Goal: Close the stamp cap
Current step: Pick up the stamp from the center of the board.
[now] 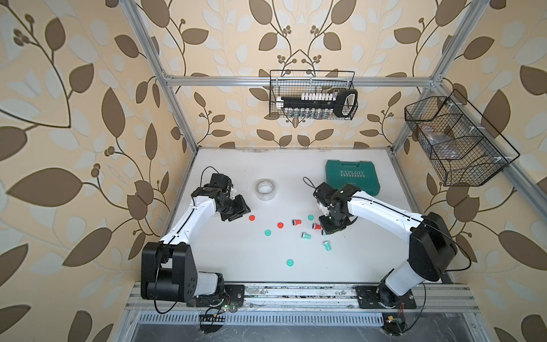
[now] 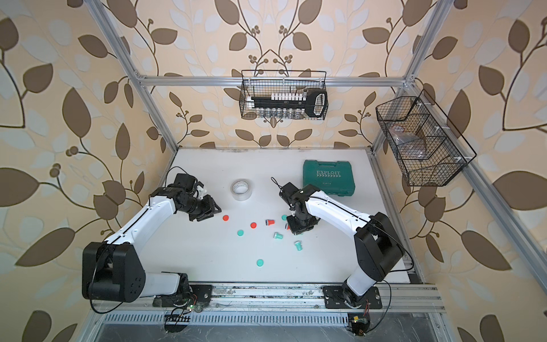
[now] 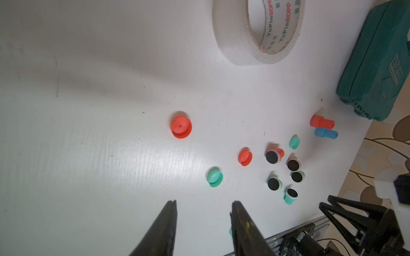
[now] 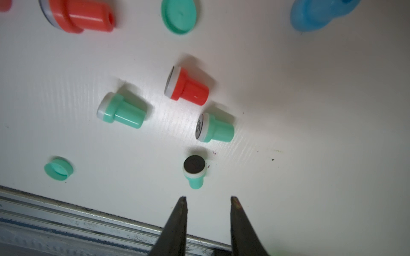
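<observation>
left gripper (image 3: 204,202): dark tapered fingers spread apart, nothing between them.
red cap (image 1: 252,218): smooth round plastic, near the left gripper's 4 o'clock in a top view.
tape roll (image 1: 265,189): glossy pale ring, at the red cap's 1 o'clock.
teal cap (image 1: 268,233): shallow disc, at the red cap's 4 o'clock.
red stamp (image 1: 296,222): stepped cylinder lying on its side, uncapped.
right gripper (image 4: 209,198): fingers parted, empty, with an uncapped teal stamp (image 4: 194,171) just off the tips, its black pad showing.
tool case (image 1: 352,177): moulded green plastic, at the right gripper's 1 o'clock.

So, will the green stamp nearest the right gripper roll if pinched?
The green stamp seems to lie on its side and is round, so a push would probably roll it, curving, as its head is wider than its handle. Its plastic looks smooth and hard; the right gripper might slip.
</observation>
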Available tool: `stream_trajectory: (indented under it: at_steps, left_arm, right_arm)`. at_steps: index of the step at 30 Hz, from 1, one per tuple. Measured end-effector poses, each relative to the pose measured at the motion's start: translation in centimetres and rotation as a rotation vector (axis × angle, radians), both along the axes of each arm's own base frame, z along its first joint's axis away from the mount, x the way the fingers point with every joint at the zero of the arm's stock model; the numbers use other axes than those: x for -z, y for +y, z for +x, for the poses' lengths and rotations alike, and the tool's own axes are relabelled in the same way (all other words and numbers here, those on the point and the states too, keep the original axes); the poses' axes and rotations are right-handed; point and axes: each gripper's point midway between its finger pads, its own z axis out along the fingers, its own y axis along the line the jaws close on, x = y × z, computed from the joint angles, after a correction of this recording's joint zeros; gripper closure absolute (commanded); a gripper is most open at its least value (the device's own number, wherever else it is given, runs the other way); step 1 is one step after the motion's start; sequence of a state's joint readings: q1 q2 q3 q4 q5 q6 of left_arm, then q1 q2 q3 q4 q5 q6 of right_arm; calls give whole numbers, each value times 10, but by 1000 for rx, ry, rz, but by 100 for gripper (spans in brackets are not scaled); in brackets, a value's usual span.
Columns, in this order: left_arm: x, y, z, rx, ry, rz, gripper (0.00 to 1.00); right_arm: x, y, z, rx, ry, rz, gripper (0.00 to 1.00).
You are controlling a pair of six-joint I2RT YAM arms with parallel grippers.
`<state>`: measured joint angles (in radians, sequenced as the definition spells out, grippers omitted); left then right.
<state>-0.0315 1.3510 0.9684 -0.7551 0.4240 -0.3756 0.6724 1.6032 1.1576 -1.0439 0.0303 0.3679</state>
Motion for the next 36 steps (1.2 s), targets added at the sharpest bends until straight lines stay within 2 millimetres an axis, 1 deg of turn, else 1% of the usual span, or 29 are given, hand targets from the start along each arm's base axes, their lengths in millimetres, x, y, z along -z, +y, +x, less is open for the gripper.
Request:
stream_trajectory:
  at_steps: [6,12,25,33,36]
  left_arm:
    - [0,-1,0,1,0,-3,57]
    - [0,-2,0,5,3,-15,57]
    - [2,-3,0,6,10,-15,57]
    - [2,-3,0,6,11,-15,57]
    - [2,-3,0,6,12,-15,57]
  right_arm:
    - [23,5,-21,11,1,-5,71]
    - [39,5,-29,30,0,-7,71]
    - [55,7,-38,43,-6,1,72]
    - [67,4,-39,52,-1,-21,75]
    - [67,6,-39,50,-6,-21,78]
